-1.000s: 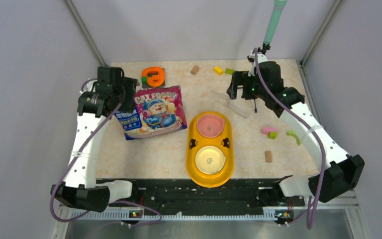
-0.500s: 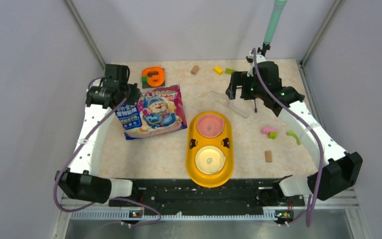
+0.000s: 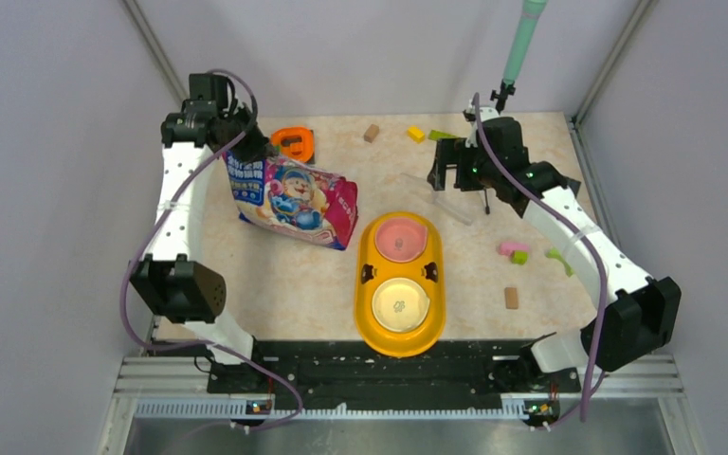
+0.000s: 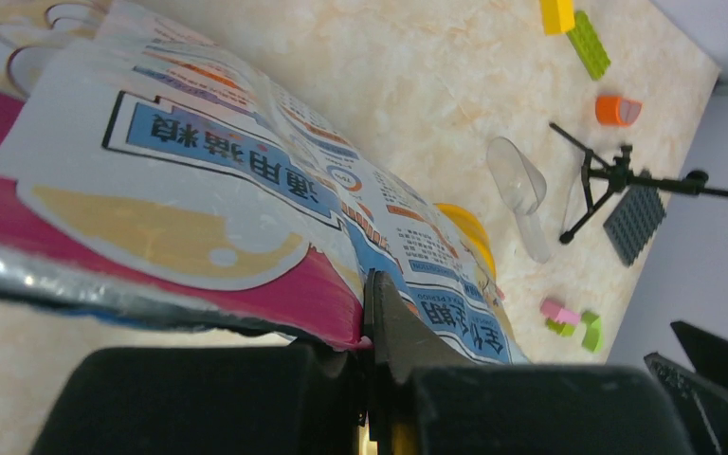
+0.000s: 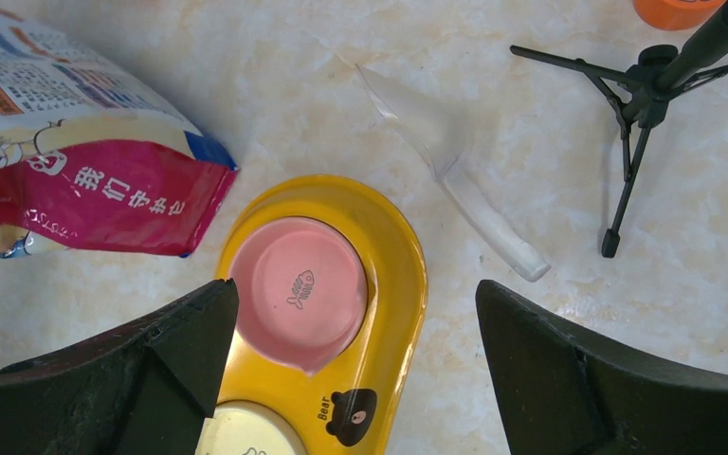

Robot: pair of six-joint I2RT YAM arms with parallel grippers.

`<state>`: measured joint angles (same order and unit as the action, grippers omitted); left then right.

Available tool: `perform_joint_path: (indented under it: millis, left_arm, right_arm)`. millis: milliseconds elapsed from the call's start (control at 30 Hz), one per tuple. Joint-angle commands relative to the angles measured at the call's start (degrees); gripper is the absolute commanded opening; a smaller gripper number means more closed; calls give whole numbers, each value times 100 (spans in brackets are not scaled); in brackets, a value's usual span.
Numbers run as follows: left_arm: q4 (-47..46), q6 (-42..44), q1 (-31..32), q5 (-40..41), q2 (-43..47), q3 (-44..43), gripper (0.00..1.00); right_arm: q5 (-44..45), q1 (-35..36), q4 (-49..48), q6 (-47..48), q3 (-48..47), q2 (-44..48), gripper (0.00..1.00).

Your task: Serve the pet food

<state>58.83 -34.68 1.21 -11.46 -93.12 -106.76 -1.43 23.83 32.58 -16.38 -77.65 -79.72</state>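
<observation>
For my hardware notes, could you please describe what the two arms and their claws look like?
The left arm and right arm have white links, black joints and a purple cable looping alongside. The left claw and right claw each have two matte black wedge-shaped fingers.

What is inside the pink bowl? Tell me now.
The pink bowl is empty: only a small fish drawing marks its bare bottom. Nothing covers it, so the whole inside shows from above.
</observation>
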Motion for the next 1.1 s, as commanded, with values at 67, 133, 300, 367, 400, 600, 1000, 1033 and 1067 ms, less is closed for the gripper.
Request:
perform_joint_path:
  millis: [67,133,300,367,400,600,1000,1033,1067]
  left_arm:
    - [-905,1294,-496,-2233,-193,-1523,0]
    - [-1075,1304,-663,-2755,-215,-1540,0]
    - [-1153,1380,-840,-3734,-408,-1732,0]
    - [-1097,1383,-842,-4031,-489,-1803,0]
    - [-1109,1365,-842,-4159,-514,-1831,0]
    - [-1070,743,-853,-3298,-738,-2173,37]
    - [-223,229,178,-287,-227,-1351,83]
    - [-55,173,274,-6,-241,-1434,83]
    - [140,96,421,345,-261,-1523,83]
  right_arm:
    - [-149,0,-183,-35,-170,-165,98]
    - [-361,1,-175,60,-222,-230,98]
    - [-740,4,-201,135,-327,-407,98]
    - [-790,15,-167,135,-418,-505,98]
    - [-815,10,-126,139,-500,-567,98]
    - [-960,8,-59,194,-831,-803,98]
    - [-943,30,9,199,-904,-1018,98]
    - [-953,32,12,198,-909,-1035,98]
    - [-956,34,12,205,-916,-1036,98]
